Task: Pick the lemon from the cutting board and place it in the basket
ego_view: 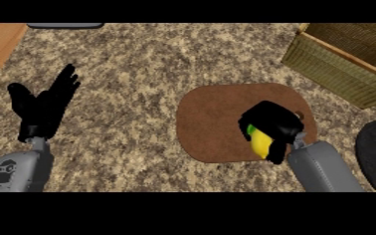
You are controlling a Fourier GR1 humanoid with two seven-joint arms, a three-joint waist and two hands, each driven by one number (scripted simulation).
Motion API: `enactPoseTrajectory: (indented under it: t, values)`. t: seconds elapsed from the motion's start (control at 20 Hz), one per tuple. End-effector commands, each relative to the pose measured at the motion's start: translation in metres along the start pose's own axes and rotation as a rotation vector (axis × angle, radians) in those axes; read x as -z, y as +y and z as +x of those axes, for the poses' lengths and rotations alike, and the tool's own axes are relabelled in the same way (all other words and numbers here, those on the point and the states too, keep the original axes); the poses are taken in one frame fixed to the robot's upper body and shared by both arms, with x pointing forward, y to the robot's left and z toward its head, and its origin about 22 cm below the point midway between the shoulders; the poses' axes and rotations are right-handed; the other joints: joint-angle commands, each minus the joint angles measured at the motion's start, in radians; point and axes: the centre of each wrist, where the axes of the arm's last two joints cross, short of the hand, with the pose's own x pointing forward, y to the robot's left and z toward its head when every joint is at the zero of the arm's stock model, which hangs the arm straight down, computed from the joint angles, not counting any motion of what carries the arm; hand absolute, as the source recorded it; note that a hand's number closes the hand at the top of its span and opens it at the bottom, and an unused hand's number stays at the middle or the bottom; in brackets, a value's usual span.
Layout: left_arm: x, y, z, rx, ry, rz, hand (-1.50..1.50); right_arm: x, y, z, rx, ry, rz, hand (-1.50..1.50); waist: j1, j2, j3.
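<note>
Right hand [273,124] is over the right part of the cutting board [213,119], fingers curled round the lemon [259,143]. Lemon shows as a yellow patch under the hand's lower-left side, with a small green bit at its upper end; most of it is hidden by the black fingers. Can't tell whether the lemon rests on the board or is lifted off it.

Board is brown with rounded corners and lies flat on the speckled counter [147,59]. A small hole shows near the board's right edge, just beside the hand.

Basket [330,64] is up and to the right of the board, well apart from the hand and the lemon. It is woven and olive-tan, with a lighter rim, and is cut off by the view's edge.

Left hand [46,104] is far left of the board, open, fingers straight and pointing up, resting, touching nothing.

Dark rounded thing [367,152] is at the view's edge right of the board; can't tell what it is.
</note>
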Motion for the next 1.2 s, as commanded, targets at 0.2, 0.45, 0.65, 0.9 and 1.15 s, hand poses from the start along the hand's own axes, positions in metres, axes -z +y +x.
enactPoseTrajectory:
  t: [0.2,0.45,0.65,0.9,1.15]
  values:
    - [0.001,0.002,0.005,0.002,-0.005,-0.014,0.00,0.032,-0.022,0.028,0.300,0.531,-0.274,1.50,0.010,0.000,0.006]
    - [0.007,-0.009,0.011,-0.010,-0.014,-0.047,0.00,0.050,-0.051,0.062,0.464,0.659,-0.429,1.50,0.053,0.007,0.008]
    - [0.009,-0.010,0.008,0.010,-0.002,-0.050,0.00,0.053,-0.092,0.104,0.614,0.539,-0.694,1.50,0.063,0.006,0.008]
    - [0.007,-0.009,-0.007,0.016,0.009,-0.062,0.00,0.061,-0.136,0.169,0.598,0.441,-0.965,1.50,0.055,0.009,0.005]
    - [0.000,-0.011,0.008,0.006,0.001,-0.023,0.00,0.059,-0.183,0.205,0.569,0.547,-1.105,1.50,0.031,0.002,0.006]
